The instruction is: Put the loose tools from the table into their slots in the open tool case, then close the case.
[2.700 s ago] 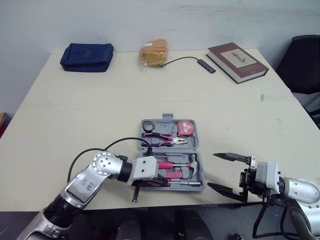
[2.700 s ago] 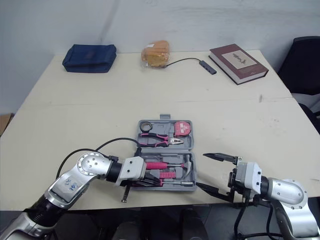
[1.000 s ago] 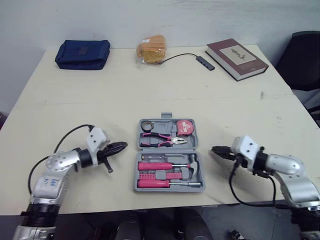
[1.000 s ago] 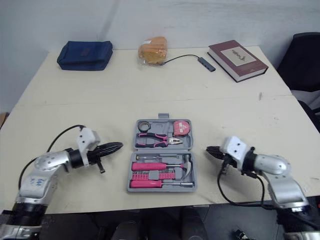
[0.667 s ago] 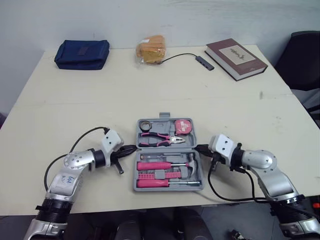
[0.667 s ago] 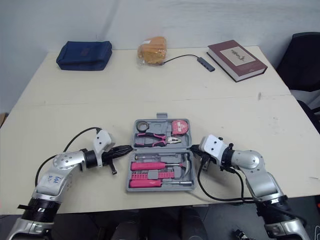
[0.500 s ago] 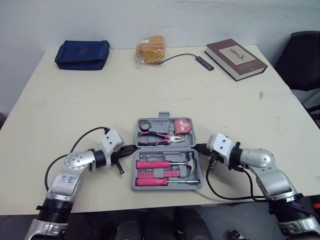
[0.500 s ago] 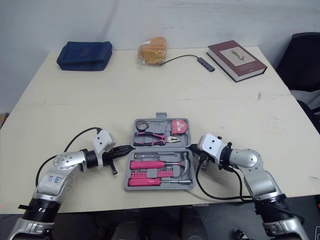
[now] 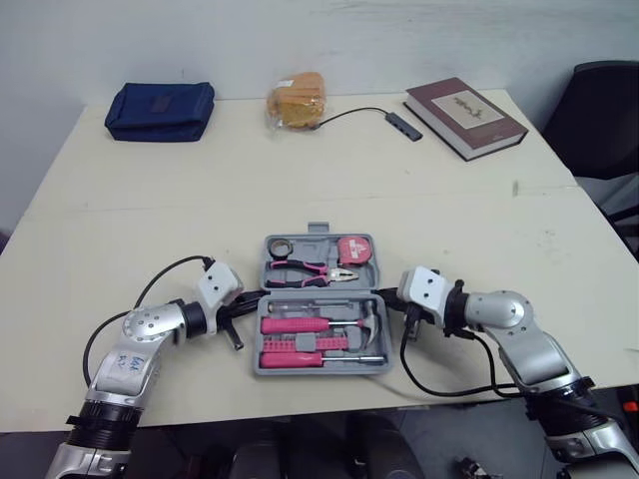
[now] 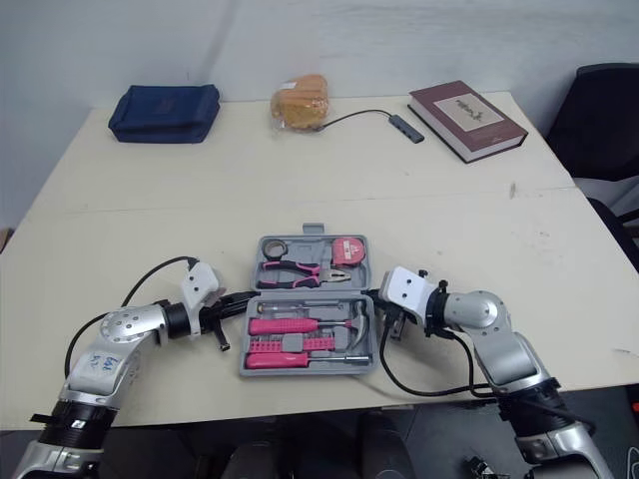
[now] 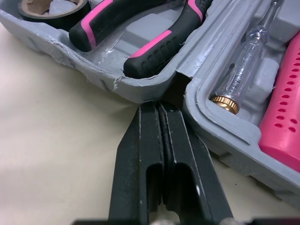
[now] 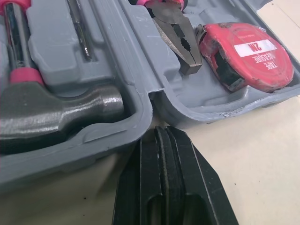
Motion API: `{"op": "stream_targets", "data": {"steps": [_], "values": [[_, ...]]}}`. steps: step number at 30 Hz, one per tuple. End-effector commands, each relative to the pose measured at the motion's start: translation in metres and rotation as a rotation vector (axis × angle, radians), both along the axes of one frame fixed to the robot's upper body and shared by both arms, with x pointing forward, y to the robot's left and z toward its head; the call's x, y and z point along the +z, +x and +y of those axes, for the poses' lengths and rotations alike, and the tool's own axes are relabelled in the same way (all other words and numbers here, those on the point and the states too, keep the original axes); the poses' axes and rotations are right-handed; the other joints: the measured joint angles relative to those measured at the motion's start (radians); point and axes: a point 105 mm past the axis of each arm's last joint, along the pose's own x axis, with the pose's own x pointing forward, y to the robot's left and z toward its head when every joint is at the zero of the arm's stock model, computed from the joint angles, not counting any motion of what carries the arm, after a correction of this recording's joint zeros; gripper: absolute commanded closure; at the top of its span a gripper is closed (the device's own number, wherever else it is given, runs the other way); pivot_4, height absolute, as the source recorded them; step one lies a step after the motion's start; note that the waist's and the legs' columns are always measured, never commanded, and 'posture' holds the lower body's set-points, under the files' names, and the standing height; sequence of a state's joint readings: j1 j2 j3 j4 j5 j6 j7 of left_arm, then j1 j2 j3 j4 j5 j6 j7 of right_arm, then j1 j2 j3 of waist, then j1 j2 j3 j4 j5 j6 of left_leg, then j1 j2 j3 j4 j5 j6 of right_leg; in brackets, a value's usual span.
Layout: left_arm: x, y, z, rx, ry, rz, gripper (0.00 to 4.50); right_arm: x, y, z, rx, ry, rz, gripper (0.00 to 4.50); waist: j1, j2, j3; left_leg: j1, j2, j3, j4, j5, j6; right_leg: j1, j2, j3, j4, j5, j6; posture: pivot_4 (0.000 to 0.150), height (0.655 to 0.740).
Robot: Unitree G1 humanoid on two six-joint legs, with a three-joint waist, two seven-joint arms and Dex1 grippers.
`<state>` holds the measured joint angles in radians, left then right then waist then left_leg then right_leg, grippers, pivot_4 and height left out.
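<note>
I see the tool case [image 9: 325, 369] lying open near the front edge of the table [image 9: 150, 230], between my two arms. The left gripper [image 11: 160, 108] is clenched, its two fingers pressed flat together with nothing between them. Its tip sits at the notch on the left side of the case, where the two halves join. The right gripper [image 12: 161, 133] is clenched on nothing in the same way, and its tip points into the matching notch on the right side. In the far half lie a roll of black tape [image 9: 279, 246], the pliers [image 9: 305, 271] and a red tape measure [image 9: 356, 249]. In the near half are a hammer [image 12: 56, 112], a pink screwdriver [image 9: 300, 324] and a clear tester pen [image 11: 241, 70], each in its slot.
</note>
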<state>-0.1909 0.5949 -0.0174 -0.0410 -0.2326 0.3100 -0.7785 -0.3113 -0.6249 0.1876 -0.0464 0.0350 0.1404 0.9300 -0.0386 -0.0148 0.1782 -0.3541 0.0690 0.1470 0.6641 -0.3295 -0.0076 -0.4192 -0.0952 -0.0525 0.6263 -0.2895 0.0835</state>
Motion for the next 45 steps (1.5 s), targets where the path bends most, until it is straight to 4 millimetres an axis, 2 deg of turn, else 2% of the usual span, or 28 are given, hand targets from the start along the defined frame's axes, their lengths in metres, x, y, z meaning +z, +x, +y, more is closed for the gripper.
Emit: {"op": "stream_targets", "data": {"steps": [1, 3, 6, 9, 10, 12, 15, 18, 21, 25, 28, 32, 45], "values": [[-0.001, 0.007, 0.038, 0.179, 0.051, -0.007, 3.98, 0.008, 0.002, -0.022, -0.075, 0.022, 0.06, 4.18, 0.001, 0.0, 0.0, 0.0, 0.001, 0.0, 0.0, 0.0, 0.0, 0.0, 0.0, 0.0, 0.0, 0.0, 0.0, 0.15, 0.74], [0.011, 0.007, 0.05, 0.207, 0.03, -0.046, 3.25, 0.011, 0.001, -0.036, -0.114, 0.024, 0.091, 3.47, 0.003, 0.0, 0.0, 0.0, 0.003, 0.0, 0.0, 0.0, 0.0, 0.0, -0.001, 0.0, 0.0, 0.0, 0.0, 0.15, 0.74], [0.031, 0.001, 0.054, 0.173, -0.035, -0.08, 1.86, 0.025, 0.002, -0.05, -0.159, 0.064, 0.09, 1.96, 0.008, 0.0, 0.0, -0.001, 0.003, 0.0, 0.0, -0.001, 0.001, -0.001, -0.001, 0.0, -0.001, 0.0, 0.0, 0.15, 0.74], [0.052, -0.006, 0.05, 0.128, -0.082, -0.062, 0.45, 0.05, 0.0, -0.05, -0.221, 0.203, 0.184, 0.39, 0.011, 0.0, 0.0, -0.008, 0.002, 0.0, 0.001, 0.0, 0.0, -0.008, -0.002, 0.0, 0.0, 0.0, 0.0, 0.15, 0.74], [0.056, -0.005, 0.05, 0.158, -0.1, -0.018, 0.22, 0.06, 0.0, -0.046, -0.237, 0.274, 0.236, 0.19, 0.011, 0.0, 0.0, -0.011, 0.003, 0.0, 0.001, 0.001, -0.001, -0.01, -0.002, 0.0, 0.0, 0.0, 0.0, 0.15, 0.74], [0.062, -0.002, 0.048, 0.212, -0.139, 0.072, 0.22, 0.069, -0.004, -0.038, -0.27, 0.313, 0.359, 0.19, 0.01, 0.0, 0.0, -0.015, 0.003, -0.001, 0.002, 0.003, -0.003, -0.014, -0.002, 0.0, 0.001, 0.0, 0.0, 0.15, 0.74], [0.073, 0.001, 0.031, 0.2, -0.195, 0.178, 0.22, 0.077, -0.009, -0.022, -0.294, 0.287, 0.503, 0.19, 0.01, 0.0, 0.0, -0.016, 0.002, -0.002, 0.002, 0.002, 0.001, -0.014, -0.002, -0.001, 0.002, 0.001, 0.0, 0.15, 0.74], [0.074, 0.01, 0.016, 0.25, -0.191, 0.28, 0.22, 0.08, -0.003, -0.009, -0.391, 0.29, 0.641, 0.19, 0.009, 0.0, 0.0, -0.016, 0.001, -0.003, 0.002, 0.002, 0.001, -0.014, -0.001, -0.001, 0.001, 0.001, 0.0, 0.15, 0.74], [0.076, 0.019, 0.0, 0.283, -0.143, 0.291, 0.22, 0.072, 0.013, -0.004, -0.517, 0.21, 0.658, 0.19, 0.01, 0.0, 0.0, -0.017, -0.003, -0.002, 0.002, 0.005, -0.003, -0.015, -0.001, -0.001, 0.002, 0.001, 0.0, 0.15, 0.74], [0.074, 0.032, -0.006, 0.371, -0.121, 0.278, 0.22, 0.075, 0.024, 0.012, -0.534, 0.216, 0.656, 0.19, 0.01, -0.001, 0.0, -0.021, -0.005, 0.0, 0.002, 0.006, -0.002, -0.019, 0.0, 0.0, 0.001, 0.002, 0.001, 0.15, 0.74], [0.07, 0.041, -0.004, 0.432, -0.115, 0.28, 0.22, 0.072, 0.032, 0.012, -0.586, 0.219, 0.659, 0.19, 0.01, -0.001, 0.0, -0.024, -0.005, 0.0, 0.002, 0.007, -0.003, -0.021, 0.001, 0.0, 0.002, 0.003, 0.003, 0.15, 0.74], [0.068, 0.042, -0.01, 0.421, -0.093, 0.309, 0.22, 0.071, 0.038, 0.01, -0.633, 0.21, 0.656, 0.19, 0.01, -0.001, 0.0, -0.03, -0.005, 0.0, 0.003, 0.008, -0.003, -0.026, 0.002, -0.001, 0.002, 0.003, 0.003, 0.15, 0.74], [0.067, 0.041, -0.019, 0.398, -0.054, 0.338, 0.22, 0.062, 0.034, 0.0, -0.67, 0.179, 0.662, 0.19, 0.011, -0.001, 0.0, -0.033, -0.006, 0.0, 0.005, 0.009, -0.002, -0.027, 0.002, -0.001, 0.002, 0.004, 0.006, 0.15, 0.74]]}}
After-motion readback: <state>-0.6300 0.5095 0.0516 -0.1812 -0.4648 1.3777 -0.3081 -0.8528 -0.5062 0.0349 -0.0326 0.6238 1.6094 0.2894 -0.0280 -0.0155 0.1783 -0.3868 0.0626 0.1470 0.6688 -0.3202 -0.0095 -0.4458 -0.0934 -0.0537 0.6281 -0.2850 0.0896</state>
